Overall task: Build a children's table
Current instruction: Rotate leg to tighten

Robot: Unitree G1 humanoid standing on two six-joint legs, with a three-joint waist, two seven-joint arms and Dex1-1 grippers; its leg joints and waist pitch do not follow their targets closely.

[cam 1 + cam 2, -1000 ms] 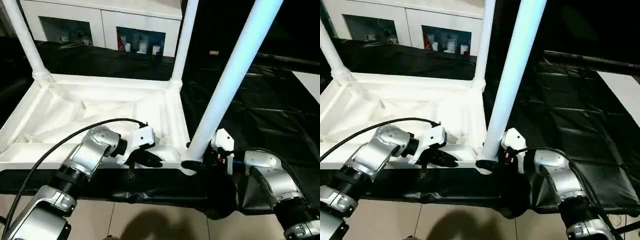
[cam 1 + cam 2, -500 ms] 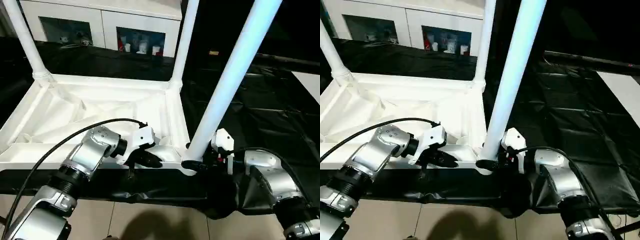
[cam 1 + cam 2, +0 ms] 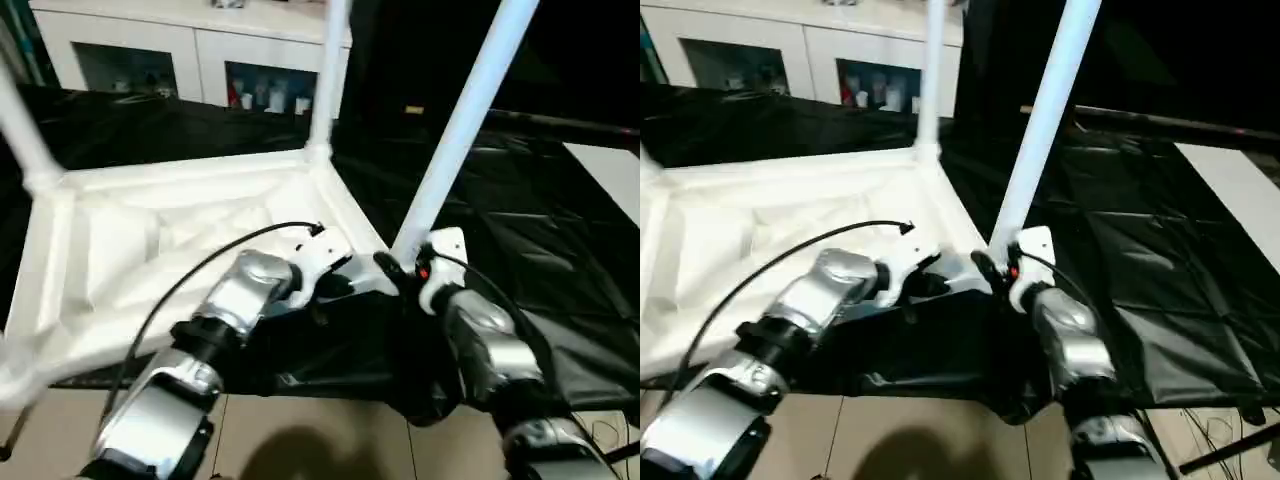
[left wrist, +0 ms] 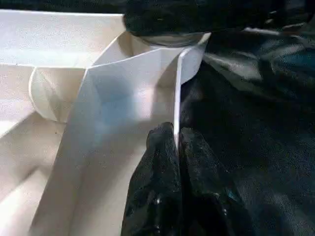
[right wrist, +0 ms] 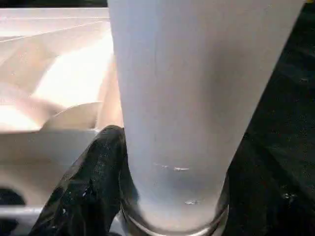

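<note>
As viewed from the head: the children's table (image 3: 150, 240) lay upside down on the black-draped work table (image 3: 540, 240).
Left gripper (image 4: 176, 142): pinched shut on the table's thin rim.
Right gripper (image 3: 398, 272): fingers (image 5: 83, 191) clasped around a leg (image 3: 455, 125) at the near corner socket.

Black-draped work table (image 3: 560, 250), white cabinet (image 3: 190, 50) with glass doors behind — beige tiled floor (image 3: 300, 440) below

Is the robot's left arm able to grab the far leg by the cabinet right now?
Probably not. The left gripper is shut on the tabletop's near rim, and the far leg stands across the whole top.
</note>
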